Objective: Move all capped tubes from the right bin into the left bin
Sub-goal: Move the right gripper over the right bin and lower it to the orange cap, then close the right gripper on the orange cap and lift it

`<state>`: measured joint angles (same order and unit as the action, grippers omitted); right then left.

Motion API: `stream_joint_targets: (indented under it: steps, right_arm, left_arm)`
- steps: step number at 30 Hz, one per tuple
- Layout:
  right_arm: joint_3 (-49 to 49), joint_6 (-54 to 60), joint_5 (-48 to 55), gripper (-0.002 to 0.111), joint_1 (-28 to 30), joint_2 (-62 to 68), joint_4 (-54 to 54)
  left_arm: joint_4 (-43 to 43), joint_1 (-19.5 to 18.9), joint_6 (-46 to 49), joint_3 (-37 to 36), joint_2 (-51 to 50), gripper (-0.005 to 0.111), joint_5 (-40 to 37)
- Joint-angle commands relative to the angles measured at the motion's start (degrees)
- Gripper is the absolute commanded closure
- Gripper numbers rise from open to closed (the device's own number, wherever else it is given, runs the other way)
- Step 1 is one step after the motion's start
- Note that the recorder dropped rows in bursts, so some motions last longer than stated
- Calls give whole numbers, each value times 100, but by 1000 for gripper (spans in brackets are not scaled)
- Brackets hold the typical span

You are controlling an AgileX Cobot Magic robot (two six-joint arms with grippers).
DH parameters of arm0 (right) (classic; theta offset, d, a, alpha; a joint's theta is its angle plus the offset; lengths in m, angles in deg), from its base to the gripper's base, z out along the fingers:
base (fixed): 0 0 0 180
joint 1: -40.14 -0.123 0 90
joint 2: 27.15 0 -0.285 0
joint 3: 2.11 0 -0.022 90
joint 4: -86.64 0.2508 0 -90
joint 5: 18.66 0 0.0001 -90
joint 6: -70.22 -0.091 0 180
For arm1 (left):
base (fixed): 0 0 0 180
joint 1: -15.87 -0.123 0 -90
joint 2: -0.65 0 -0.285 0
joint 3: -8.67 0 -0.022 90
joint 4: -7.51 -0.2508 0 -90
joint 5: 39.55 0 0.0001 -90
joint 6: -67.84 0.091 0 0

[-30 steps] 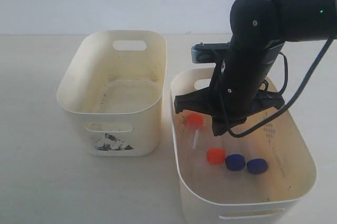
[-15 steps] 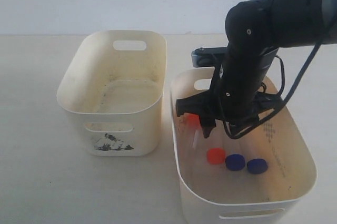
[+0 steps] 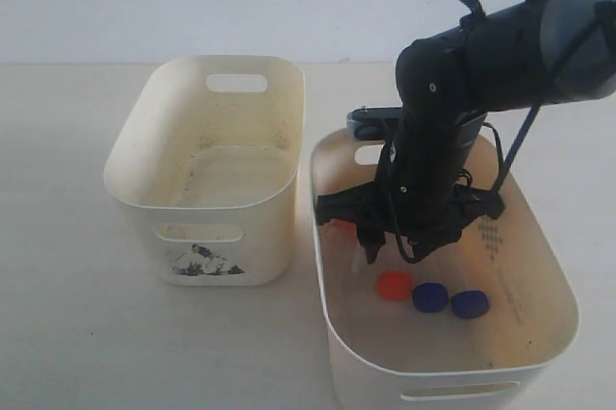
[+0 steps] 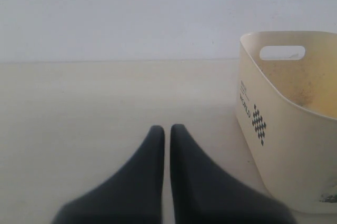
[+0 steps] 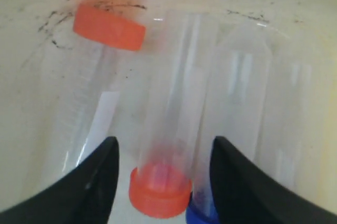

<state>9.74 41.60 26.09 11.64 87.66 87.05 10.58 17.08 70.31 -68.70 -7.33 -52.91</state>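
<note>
Now right jaws gape astride an orange-capped tube [image 5: 167, 124] — seemingly untouched — left jaws closed.

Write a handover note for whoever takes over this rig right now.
Left end effector: shut, empty, over the table.
Right end effector: open, down inside the right bin, straddling an orange-capped tube, not closed on it.
All four capped tubes lie in the right bin; the left bin holds none.
Done: no tube transferred. Left: grasp and carry over all four.
</note>
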Motion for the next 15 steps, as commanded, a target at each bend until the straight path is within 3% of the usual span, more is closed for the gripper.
stream_joint_targets:
  steps: [1, 6, 9, 12, 15]
  right_arm:
    - [-24, -87, -66, 57, -4, 183, -41]
    - [-24, -96, -79, 60, -4, 428, -41]
    - [-24, -101, -56, 79, -4, 461, -71]
    - [-24, -101, 49, 109, -4, 402, -71]
    - [-24, -60, 177, 108, -4, 241, -71]
  left_arm:
    - [-2, -6, -48, 16, 19, 102, 13]
    - [-2, -6, -48, 16, 19, 102, 13]
    - [-2, -6, -48, 16, 19, 102, 13]
    - [-2, -6, -48, 16, 19, 102, 13]
    - [-2, -6, -48, 16, 19, 102, 13]
